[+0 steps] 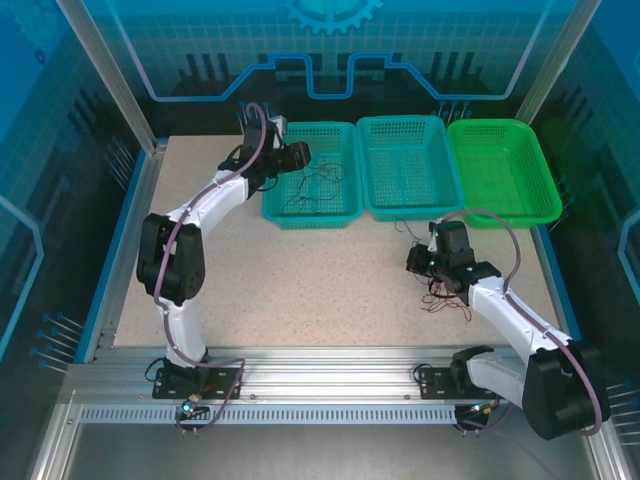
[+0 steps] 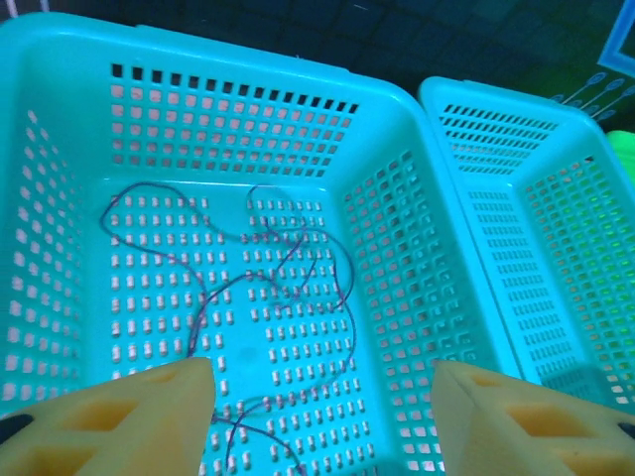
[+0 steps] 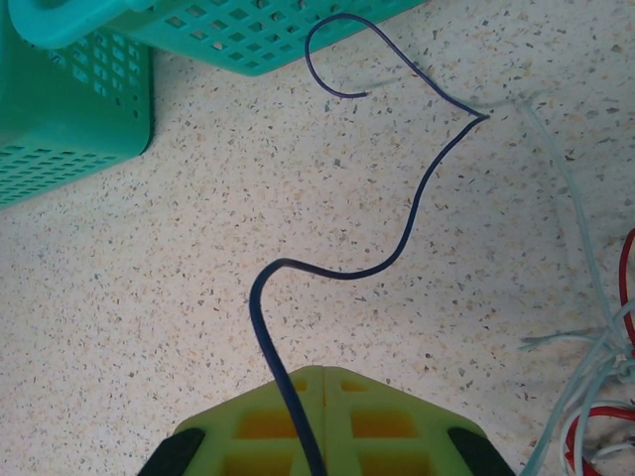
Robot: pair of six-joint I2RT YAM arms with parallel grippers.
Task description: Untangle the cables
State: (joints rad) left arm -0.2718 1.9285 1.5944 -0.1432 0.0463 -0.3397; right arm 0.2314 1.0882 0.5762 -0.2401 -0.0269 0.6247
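While baskets [image 1: 310,221] stand beyond, cables [image 1: 445,296] lie beside the right gripper [image 3: 323,377].

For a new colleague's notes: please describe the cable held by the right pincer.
Find the teal basket in the middle; the right pincer sits in front of it. Pinched in it, one dark blue cable snakes alone over the tabletop, unlike the pale and red cables bunched beside it.

A thin dark cable [image 2: 346,297] is lying looped inside the basket [image 2: 397,248] at the left. A dark blue cable [image 3: 415,203] is curving up mid-frame, with white cables [image 3: 600,367] and red cables [image 3: 628,263] bunching at the lower right.
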